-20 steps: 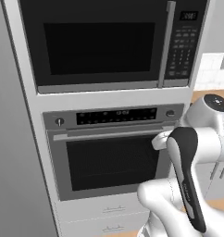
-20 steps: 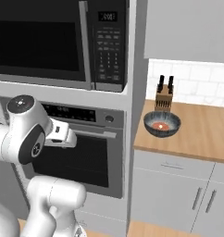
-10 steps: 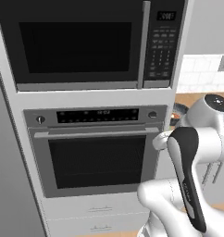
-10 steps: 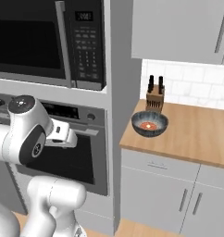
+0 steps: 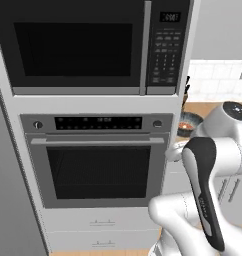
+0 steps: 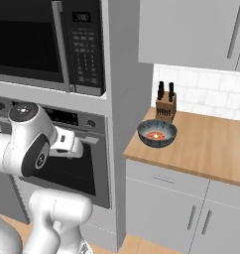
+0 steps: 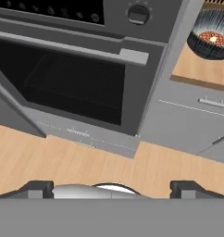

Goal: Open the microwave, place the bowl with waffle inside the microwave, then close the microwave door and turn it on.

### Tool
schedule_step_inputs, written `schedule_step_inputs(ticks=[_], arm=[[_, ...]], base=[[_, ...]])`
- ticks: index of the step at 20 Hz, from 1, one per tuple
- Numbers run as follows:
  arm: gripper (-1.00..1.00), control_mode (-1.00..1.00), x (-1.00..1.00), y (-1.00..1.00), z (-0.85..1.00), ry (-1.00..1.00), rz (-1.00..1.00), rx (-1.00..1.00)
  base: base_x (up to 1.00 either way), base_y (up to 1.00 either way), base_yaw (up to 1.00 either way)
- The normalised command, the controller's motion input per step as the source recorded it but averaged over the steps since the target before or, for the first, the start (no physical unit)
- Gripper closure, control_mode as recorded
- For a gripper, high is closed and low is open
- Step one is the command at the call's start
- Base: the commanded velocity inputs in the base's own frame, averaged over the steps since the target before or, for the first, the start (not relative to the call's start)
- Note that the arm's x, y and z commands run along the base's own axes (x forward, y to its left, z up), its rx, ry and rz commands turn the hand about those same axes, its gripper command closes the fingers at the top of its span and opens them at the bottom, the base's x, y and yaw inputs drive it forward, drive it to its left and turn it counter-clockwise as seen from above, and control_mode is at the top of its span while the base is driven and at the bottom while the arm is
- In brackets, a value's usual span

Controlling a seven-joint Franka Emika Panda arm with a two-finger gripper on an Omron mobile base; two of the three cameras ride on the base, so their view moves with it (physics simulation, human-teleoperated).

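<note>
While the microwave door was shut, the jaws stood wide and empty; the bowl with waffle sat on the bench. Risk: grabbing the wall oven handle instead, being nearer.

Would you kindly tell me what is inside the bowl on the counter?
The bowl holds a small orange-brown waffle at its centre, also seen in the hand view. The bowl's wall hides the waffle's underside and the bottom beneath it.
</note>
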Motion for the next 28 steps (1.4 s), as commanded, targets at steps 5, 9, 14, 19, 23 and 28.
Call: schedule_step_inputs(ticks=[5, 9, 14, 19, 23, 28], arm=[[-1.00, -1.00, 0.00, -0.01, 0.47, -0.21, 0.00, 0.00], [-1.00, -1.00, 0.00, 0.00, 0.64, -0.22, 0.00, 0.00], [-1.00, -1.00, 0.03, 0.03, 0.52, -0.15, 0.00, 0.00], [-1.00, -1.00, 0.12, 0.18, 0.42, -0.08, -0.01, -0.03], [-1.00, -1.00, 0.11, 0.19, 0.38, -0.03, -0.05, -0.07], [-1.00, -1.00, 0.21, 0.31, 0.41, 0.00, -0.13, -0.04]], base=[[0.00, 0.00, 0.00], [0.00, 0.00, 0.00], [0.00, 0.00, 0.00], [0.00, 0.00, 0.00], [0.00, 0.00, 0.00], [0.00, 0.00, 0.00]])
